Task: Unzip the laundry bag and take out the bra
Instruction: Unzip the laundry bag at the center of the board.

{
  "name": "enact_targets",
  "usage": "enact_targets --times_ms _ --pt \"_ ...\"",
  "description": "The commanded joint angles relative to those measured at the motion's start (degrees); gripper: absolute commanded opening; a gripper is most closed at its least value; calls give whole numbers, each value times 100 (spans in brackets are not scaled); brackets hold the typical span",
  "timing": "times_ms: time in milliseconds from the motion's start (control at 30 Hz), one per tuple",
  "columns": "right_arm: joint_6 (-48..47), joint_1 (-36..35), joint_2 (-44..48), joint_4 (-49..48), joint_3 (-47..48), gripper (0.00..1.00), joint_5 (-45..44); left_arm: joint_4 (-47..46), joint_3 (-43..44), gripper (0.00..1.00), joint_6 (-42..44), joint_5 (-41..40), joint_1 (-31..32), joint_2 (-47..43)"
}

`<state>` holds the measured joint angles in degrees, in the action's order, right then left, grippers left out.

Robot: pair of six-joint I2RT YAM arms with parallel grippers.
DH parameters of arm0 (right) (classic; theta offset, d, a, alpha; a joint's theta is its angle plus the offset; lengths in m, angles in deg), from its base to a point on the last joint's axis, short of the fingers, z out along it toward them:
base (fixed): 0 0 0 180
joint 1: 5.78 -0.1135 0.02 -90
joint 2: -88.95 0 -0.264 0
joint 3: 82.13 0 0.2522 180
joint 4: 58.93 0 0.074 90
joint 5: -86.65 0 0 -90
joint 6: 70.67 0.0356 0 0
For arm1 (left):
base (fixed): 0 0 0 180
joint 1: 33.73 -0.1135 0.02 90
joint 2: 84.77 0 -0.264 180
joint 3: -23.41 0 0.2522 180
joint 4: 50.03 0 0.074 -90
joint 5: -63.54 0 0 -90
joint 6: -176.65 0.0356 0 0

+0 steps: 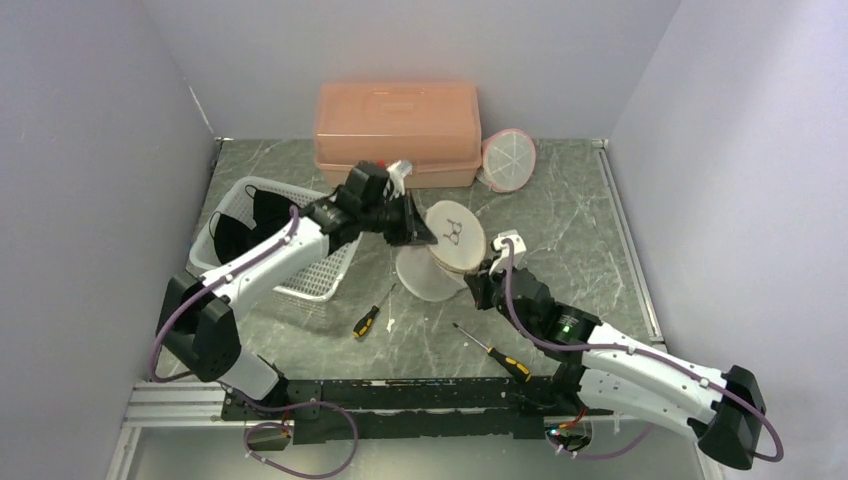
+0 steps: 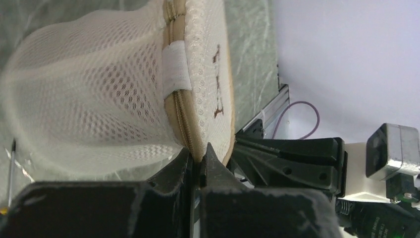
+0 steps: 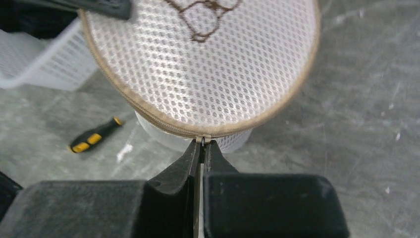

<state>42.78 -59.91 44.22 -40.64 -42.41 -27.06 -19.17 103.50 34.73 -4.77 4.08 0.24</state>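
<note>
Right gripper [image 3: 203,145]: jaws almost together, tips pinched on the small zipper pull [image 3: 203,139] at the near rim of the laundry bag [image 3: 208,74]. Left gripper [image 2: 199,152]: jaws closed, clamped on the bag's tan zipper seam [image 2: 179,106] at the opposite rim, just below a white fabric tab [image 2: 176,69].

The bag [image 1: 455,235] is held between the two grippers, mid-table. It is a round drum shape. The flat embroidered face is tilted up toward the top camera. The mesh body [image 1: 428,274] hangs down and toward the near-left, so the drum axis runs steeply downward. Cannot tell if its lower end touches the table [image 1: 570,230]. Zipper [image 3: 148,116] follows the face's rim, and the teeth look closed to the left of the pull. Bra not visible through the mesh.

Left arm [image 1: 265,262] reaches forward and right over the basket, wrist rolled so the fingers meet the bag's left edge. Right arm [image 1: 620,360] stretches forward-left, low, with the wrist pointing at the bag's near-right edge.

Around it: a white basket [image 1: 320,275] left of the bag holds dark items. Two yellow-black screwdrivers lie near the bases, one [image 1: 365,322] to the near-left of the bag and one [image 1: 495,353] to its near-right. At the back is an orange lidded box [image 1: 397,130], with a pink-rimmed round mesh bag [image 1: 508,160] leaning on its right end.
</note>
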Motion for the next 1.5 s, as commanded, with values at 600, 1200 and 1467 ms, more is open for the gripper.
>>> enact_targets --times_ms 600,1200,1467 --pt "47 -614 -1155 -568 634 0 -148 -773 -335 47 2288 1594 -503 668" --pt "183 -612 -1099 -683 253 0 -140 -898 -1862 82 -1359 -527 -93 -1369" --pt "138 -608 -1158 -680 340 0 -83 -2682 -2692 67 -3111 -1515 932 -1088"
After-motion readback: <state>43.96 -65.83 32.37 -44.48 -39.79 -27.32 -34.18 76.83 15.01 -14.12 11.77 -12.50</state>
